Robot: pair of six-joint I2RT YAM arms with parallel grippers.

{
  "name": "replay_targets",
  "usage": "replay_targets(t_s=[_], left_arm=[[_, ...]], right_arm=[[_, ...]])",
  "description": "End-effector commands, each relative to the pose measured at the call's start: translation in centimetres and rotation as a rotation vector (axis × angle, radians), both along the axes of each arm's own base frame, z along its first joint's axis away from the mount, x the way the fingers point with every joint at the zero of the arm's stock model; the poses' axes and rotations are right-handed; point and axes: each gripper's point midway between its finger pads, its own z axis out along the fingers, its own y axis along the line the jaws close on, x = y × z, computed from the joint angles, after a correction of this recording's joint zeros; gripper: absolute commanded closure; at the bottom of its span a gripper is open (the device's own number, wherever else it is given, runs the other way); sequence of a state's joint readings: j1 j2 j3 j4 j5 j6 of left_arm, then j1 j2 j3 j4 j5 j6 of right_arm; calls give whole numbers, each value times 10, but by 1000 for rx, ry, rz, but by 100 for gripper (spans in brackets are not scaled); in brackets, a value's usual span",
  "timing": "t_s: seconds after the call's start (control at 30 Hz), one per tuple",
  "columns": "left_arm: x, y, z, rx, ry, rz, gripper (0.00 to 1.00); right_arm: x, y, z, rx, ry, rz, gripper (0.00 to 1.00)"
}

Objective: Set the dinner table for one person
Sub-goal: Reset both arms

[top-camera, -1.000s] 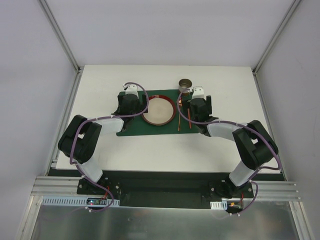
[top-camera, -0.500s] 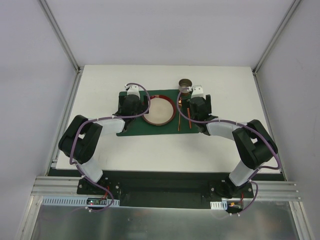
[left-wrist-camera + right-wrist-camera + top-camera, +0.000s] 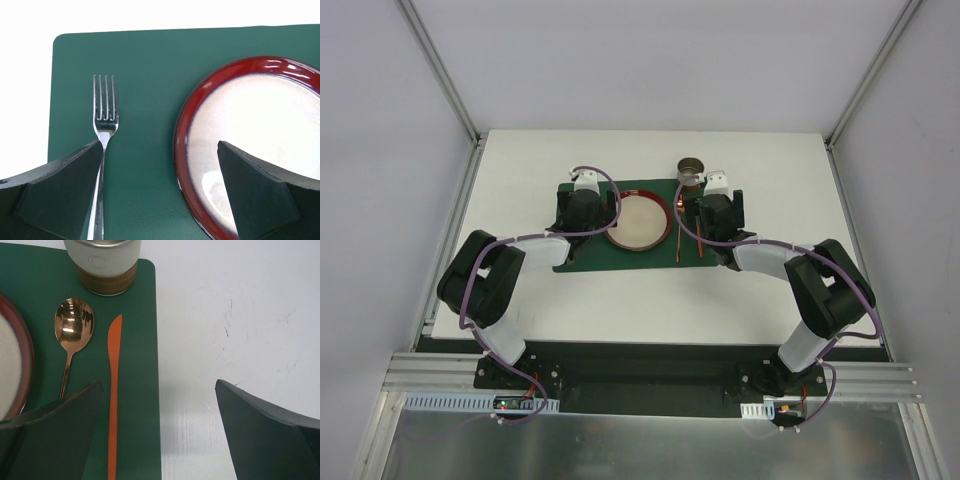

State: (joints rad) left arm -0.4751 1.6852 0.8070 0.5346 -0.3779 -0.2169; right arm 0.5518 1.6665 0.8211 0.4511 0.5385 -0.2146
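The white dinner table [image 3: 770, 300] carries a dark green placemat [image 3: 620, 255]. On the mat are a red-rimmed plate [image 3: 637, 222], a silver fork [image 3: 102, 145] to its left, and a copper spoon [image 3: 73, 330] and an orange knife [image 3: 114, 390] to its right. A white and cork cup [image 3: 106, 265] stands at the mat's far right corner. My left gripper [image 3: 159, 150] is open and empty, low over the mat between fork and plate. My right gripper [image 3: 157, 385] is open and empty, straddling the mat's right edge beside the knife.
Aluminium frame posts [image 3: 440, 70] and grey walls enclose the table on three sides. In the top view the left wrist [image 3: 584, 208] hides the fork and the right wrist [image 3: 717, 212] covers part of the knife. The cup [image 3: 692, 168] stands just beyond the right wrist.
My left gripper has edged slightly to the right. The right arm and the tableware have not moved.
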Motion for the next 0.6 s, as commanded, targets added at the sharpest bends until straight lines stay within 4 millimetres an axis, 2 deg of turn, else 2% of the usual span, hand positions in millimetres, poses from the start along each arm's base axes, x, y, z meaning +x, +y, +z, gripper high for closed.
replay_targets(t_s=[0.0,0.57], left_arm=[[8,-7,12,9,-41,-6,1],[8,-8,13,12,-42,-4,1]], right_arm=[[9,5,15,23,-37,-23,1],[10,6,13,14,-25,-19,0]])
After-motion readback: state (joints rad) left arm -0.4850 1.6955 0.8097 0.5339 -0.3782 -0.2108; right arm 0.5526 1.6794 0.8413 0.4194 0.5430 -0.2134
